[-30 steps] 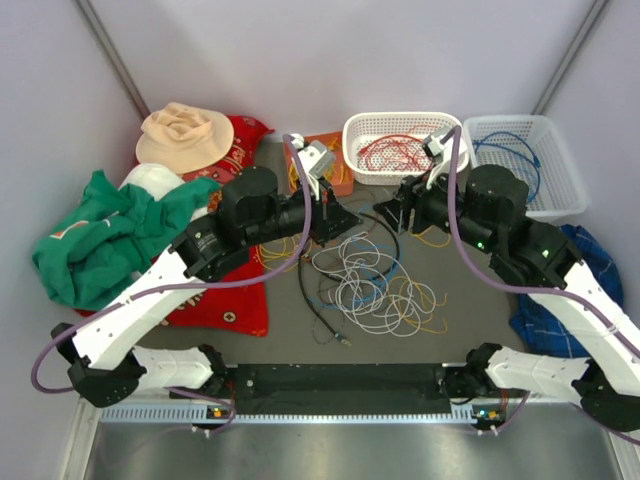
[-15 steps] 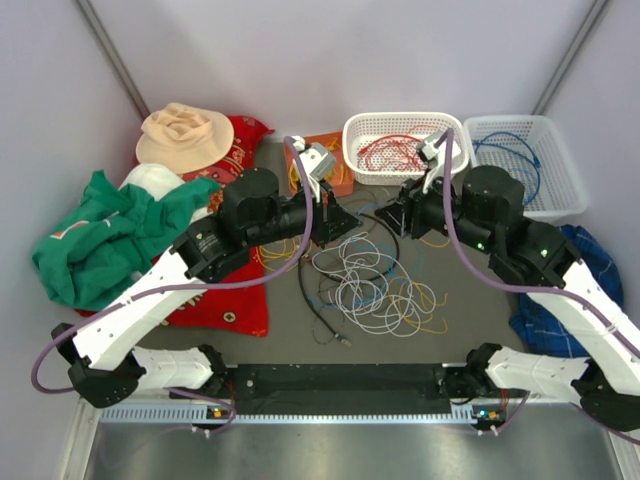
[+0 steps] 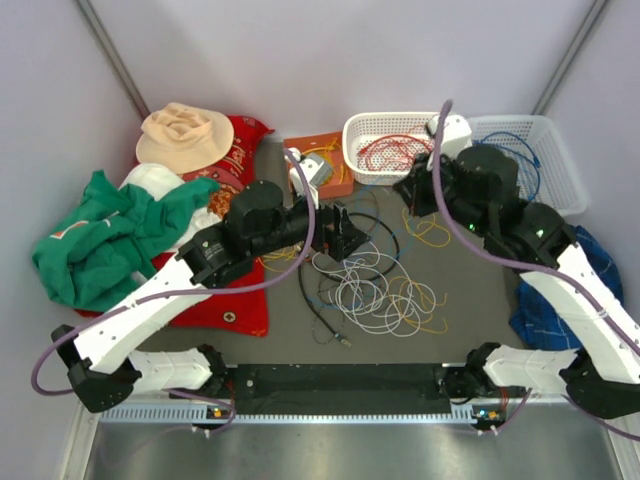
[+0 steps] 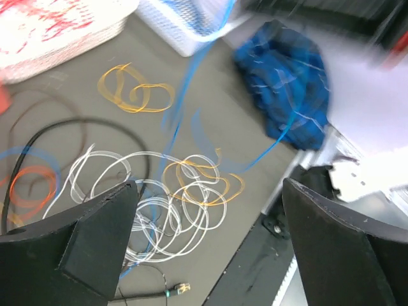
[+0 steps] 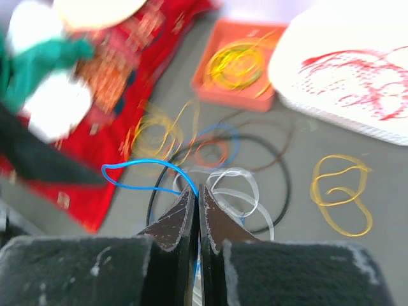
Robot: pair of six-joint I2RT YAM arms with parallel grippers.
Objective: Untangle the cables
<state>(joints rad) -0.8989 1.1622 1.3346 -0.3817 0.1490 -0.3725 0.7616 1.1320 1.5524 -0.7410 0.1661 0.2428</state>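
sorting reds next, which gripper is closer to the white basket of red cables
Right. The right gripper, shut on a blue cable, sits just off the white basket's near rim; the left gripper, open, is farther at the loose cable pile.

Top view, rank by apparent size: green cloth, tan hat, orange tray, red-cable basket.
1. green cloth
2. red-cable basket
3. tan hat
4. orange tray, smallest, though partly hidden

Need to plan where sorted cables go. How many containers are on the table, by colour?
White baskets: 2
Orange tray: 1
Total: 3
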